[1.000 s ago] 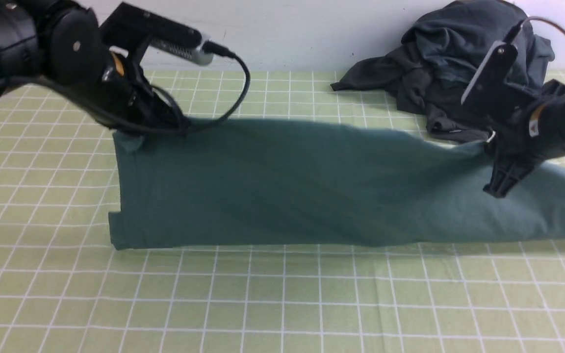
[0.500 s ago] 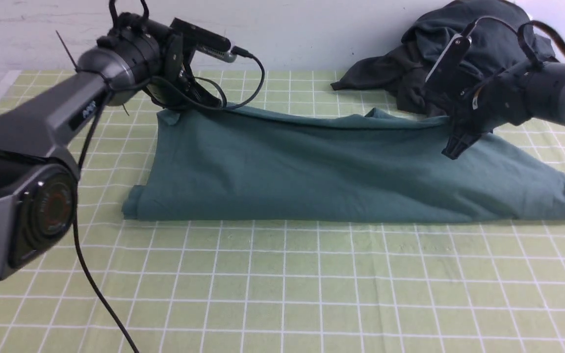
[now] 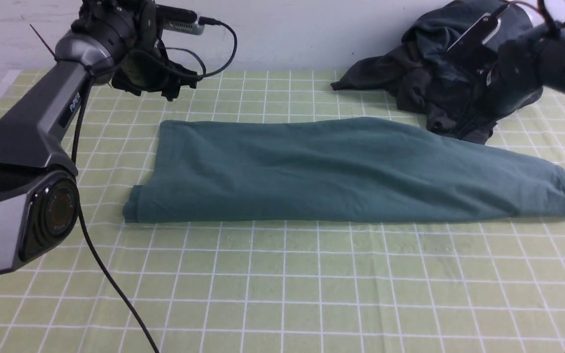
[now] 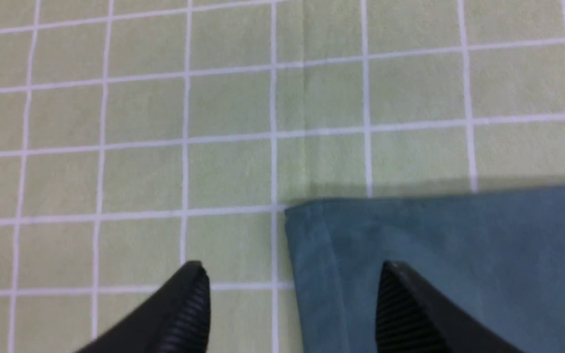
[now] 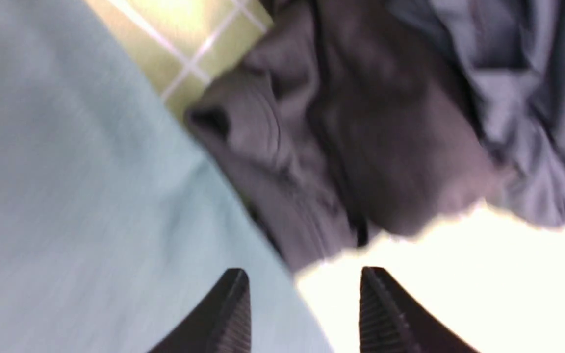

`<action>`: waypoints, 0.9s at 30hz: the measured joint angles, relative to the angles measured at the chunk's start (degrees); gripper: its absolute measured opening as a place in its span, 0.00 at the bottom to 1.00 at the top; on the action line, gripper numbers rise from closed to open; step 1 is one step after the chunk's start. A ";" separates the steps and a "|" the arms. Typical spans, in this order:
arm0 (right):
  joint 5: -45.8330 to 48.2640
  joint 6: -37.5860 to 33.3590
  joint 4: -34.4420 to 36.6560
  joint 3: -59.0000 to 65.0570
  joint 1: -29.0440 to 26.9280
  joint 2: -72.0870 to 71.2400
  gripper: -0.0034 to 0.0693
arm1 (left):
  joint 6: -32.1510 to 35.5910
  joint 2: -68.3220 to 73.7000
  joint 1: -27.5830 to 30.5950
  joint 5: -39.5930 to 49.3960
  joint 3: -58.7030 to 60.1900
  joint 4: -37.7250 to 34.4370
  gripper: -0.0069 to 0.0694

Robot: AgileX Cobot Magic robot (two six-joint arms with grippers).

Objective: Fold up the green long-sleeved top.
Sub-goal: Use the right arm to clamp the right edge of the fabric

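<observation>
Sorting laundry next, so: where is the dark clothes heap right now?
In the front view the dark clothes heap lies at the far right of the table, its near edge meeting the far edge of the green top.

The right gripper [image 5: 303,282] is seen with its two black ribbed fingertips [image 5: 231,314] set apart and nothing gripped between them. With the way the fingertips point taken as twelve o'clock, the green top [image 5: 66,196] is spread from about eight to eleven o'clock, blurred and pale. Dark grey clothes [image 5: 361,122] are heaped from twelve to two o'clock, their edge met by the top. A small patch of checked mat [image 5: 189,29] is shown near eleven o'clock, between the two fabrics. A washed-out white area [image 5: 459,294] is found at three o'clock; its nature cannot be told
</observation>
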 joint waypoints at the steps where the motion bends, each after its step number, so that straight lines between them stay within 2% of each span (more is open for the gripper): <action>1: 2.38 0.00 1.42 -0.17 -0.06 -0.87 0.38 | 2.45 -0.05 0.00 2.40 -1.69 -1.32 0.62; 3: 6.55 0.00 4.10 -0.39 -0.65 -1.93 0.33 | 5.42 -0.13 0.00 3.79 -3.14 -3.96 0.57; 5: 13.28 0.06 11.57 -0.44 -3.59 -2.22 0.23 | 9.01 -0.61 0.00 4.96 -3.95 -8.66 0.47; 6: 13.72 0.14 12.81 -0.44 -3.92 -2.10 0.22 | 9.11 -0.70 0.00 5.04 -3.95 -8.98 0.46; 9: 18.62 1.91 21.87 1.14 -10.79 -0.42 0.14 | 10.51 -3.26 -0.25 5.51 -0.99 -13.91 0.32; 14: 17.49 4.64 23.54 6.66 -18.55 0.17 0.14 | 12.88 -12.55 -0.85 5.69 9.66 -16.08 0.22; 18: 15.72 8.45 20.42 9.12 -22.50 0.17 0.19 | 16.31 -26.35 -1.13 5.63 25.10 -15.85 0.21; 21: 15.31 10.25 19.56 9.35 -23.69 -0.52 0.29 | 18.62 -38.38 -0.72 5.58 38.77 -14.24 0.21; 22: 15.21 10.25 19.56 9.41 -23.67 -0.60 0.30 | 18.63 -39.24 -0.72 5.58 39.73 -14.23 0.21; 24: 12.94 10.37 22.01 9.41 -23.74 -2.30 0.44 | 17.79 -51.53 0.44 3.48 53.21 -13.98 0.21; 27: 9.35 11.03 24.77 9.35 -23.74 -3.05 0.59 | 14.90 -65.35 1.55 -4.65 67.11 -13.80 0.21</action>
